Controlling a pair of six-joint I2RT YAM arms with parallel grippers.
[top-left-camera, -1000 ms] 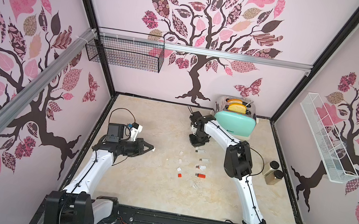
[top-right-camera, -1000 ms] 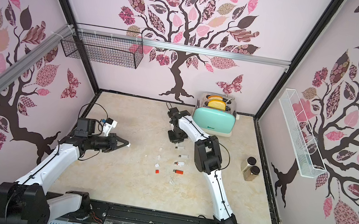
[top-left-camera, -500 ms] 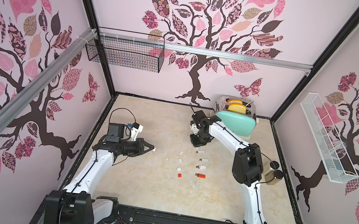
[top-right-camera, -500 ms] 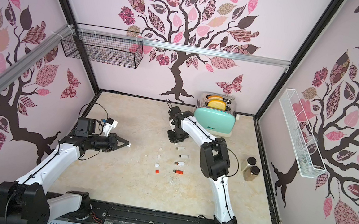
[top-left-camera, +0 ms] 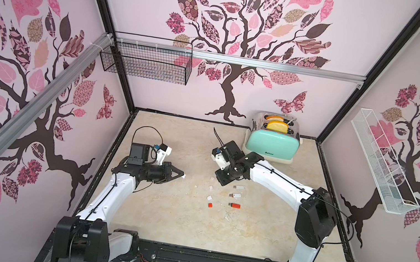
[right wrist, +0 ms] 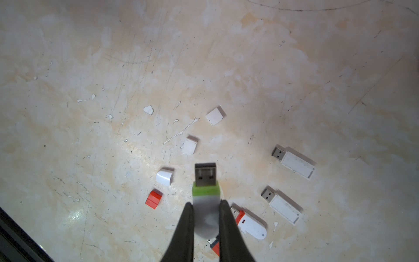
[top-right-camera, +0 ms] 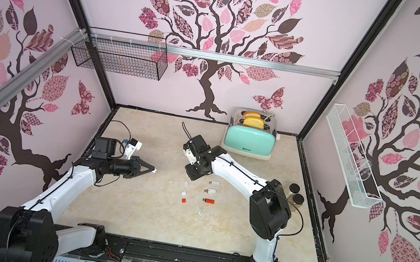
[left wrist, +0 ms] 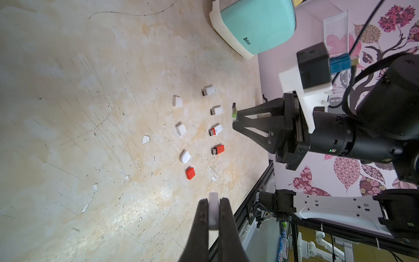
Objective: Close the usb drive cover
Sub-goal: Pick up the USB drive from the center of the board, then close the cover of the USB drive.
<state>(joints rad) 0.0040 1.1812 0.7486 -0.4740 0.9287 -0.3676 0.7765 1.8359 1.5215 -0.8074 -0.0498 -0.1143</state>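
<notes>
While the right gripper (right wrist: 206, 205) is clamped on the grey body of a green-banded USB drive (right wrist: 205, 189), the drive's metal plug stands bare, projecting past the fingertips with no cover fitted. The right wrist view confirms both fingers pressing against the drive's sides. The left wrist view shows this drive held off the table (left wrist: 79, 113), plug end foremost.

The left gripper (left wrist: 213, 202) is closed on a small white cover (left wrist: 213, 213), pinched between its two fingers, with one end showing just past the tips. In both top views the left gripper is raised over the left part of the table, well apart from the right gripper. Cover and drive are not in contact.

Loose items on the table below the right gripper:
- One row of detached covers: two square white covers (right wrist: 215, 116) (right wrist: 189, 146), one rounded white cover (right wrist: 164, 177) and one red cover (right wrist: 154, 199).
- Beside it, one row of uncapped drives: two white drives (right wrist: 293, 162) (right wrist: 281, 205), one white-and-orange drive (right wrist: 248, 223) and one red drive (left wrist: 218, 149).

A mint-green toaster (top-left-camera: 272, 145) stands at the back of the table, apart from these rows.
</notes>
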